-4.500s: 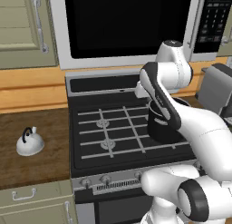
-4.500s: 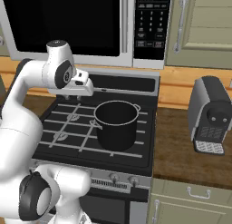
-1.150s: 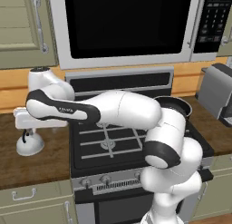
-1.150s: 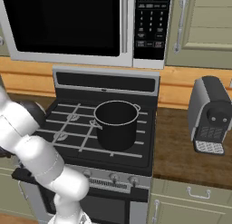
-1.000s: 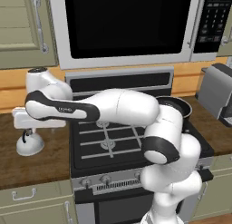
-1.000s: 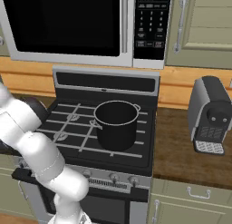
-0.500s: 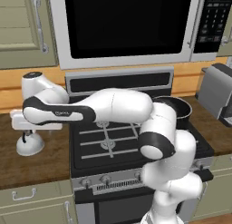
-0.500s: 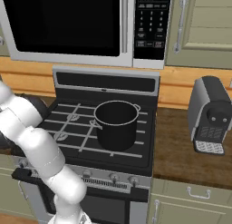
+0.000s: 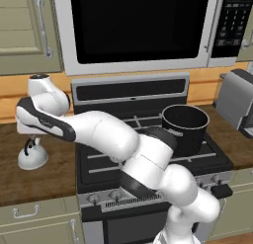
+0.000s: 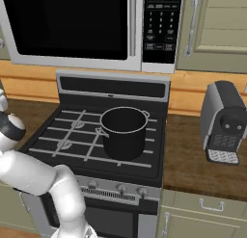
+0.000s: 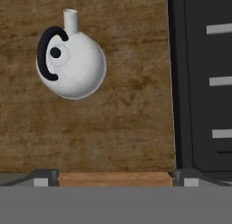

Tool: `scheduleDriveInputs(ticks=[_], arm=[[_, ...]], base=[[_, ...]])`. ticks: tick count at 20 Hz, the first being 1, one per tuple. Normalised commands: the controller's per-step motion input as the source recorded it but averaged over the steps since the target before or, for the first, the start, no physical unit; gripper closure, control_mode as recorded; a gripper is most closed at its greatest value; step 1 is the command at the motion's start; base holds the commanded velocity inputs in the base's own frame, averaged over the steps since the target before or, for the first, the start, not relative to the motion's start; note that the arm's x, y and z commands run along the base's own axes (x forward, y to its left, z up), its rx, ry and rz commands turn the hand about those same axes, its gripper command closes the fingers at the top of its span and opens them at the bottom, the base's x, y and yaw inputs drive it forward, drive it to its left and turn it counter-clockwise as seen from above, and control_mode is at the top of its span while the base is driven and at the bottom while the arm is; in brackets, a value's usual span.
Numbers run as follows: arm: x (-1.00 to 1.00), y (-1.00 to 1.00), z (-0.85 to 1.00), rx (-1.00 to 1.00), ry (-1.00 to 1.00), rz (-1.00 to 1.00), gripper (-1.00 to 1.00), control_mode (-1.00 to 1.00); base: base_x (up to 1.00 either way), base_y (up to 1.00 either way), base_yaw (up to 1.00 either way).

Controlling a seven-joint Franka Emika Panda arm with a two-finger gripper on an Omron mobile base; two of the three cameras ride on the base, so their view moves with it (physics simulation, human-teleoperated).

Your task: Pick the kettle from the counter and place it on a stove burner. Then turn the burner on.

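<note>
**Arm reaching over the kettle on the counter**

The kettle [image 9: 32,156] is sitting upright on the counter [image 9: 44,181], to the left of the stove [image 9: 148,154], well apart from its edge. The arm is stretching out above the kettle, looking straight down on its dome and black handle. The gripper [image 11: 113,175] is hanging open, fingers wide apart, holding nothing. A black pot [image 10: 123,131] is standing on the stove's right side, beside a bare burner [image 10: 64,144]. A coffee machine [image 10: 224,122] is sitting right of the stove.
</note>
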Motion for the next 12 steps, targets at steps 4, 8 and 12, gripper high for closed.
scheduleDriveInputs(ticks=[4,8,12], arm=[[0.18,0.00,-0.11,0.00,0.02,0.00,-1.00,-1.00],[0.01,0.01,-0.17,0.00,0.00,0.00,-1.00,-1.00],[0.06,0.10,-0.09,0.00,0.00,0.00,-1.00,-1.00]], base=[[0.00,0.00,0.00],[0.00,0.00,0.00],[0.00,0.00,0.00]])
